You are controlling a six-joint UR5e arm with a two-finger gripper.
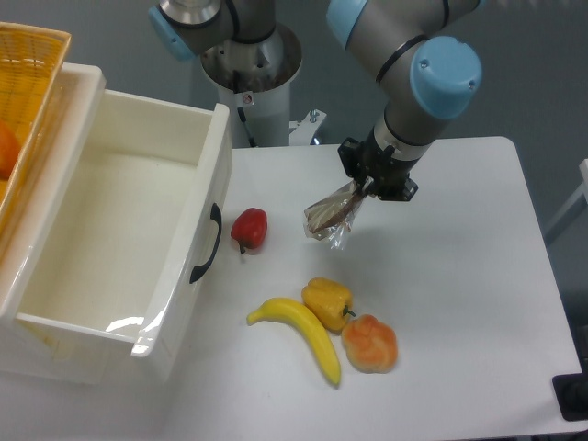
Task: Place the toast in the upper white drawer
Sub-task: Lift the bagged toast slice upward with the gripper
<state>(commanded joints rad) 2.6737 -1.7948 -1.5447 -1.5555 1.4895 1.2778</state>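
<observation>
upper white drawer (138, 197) holds nothing; hand (367, 191) grips toast (333, 217).

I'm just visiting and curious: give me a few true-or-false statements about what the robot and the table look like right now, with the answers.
1. The gripper holds the toast above the table. True.
2. The toast already lies inside the upper white drawer. False: it hangs from the gripper, right of the drawer.
3. The drawer stands open. True.
4. The banana is in the drawer. False: it lies on the table, touching the yellow pepper.
5. The red pepper lies near the drawer's handle. True.
</observation>
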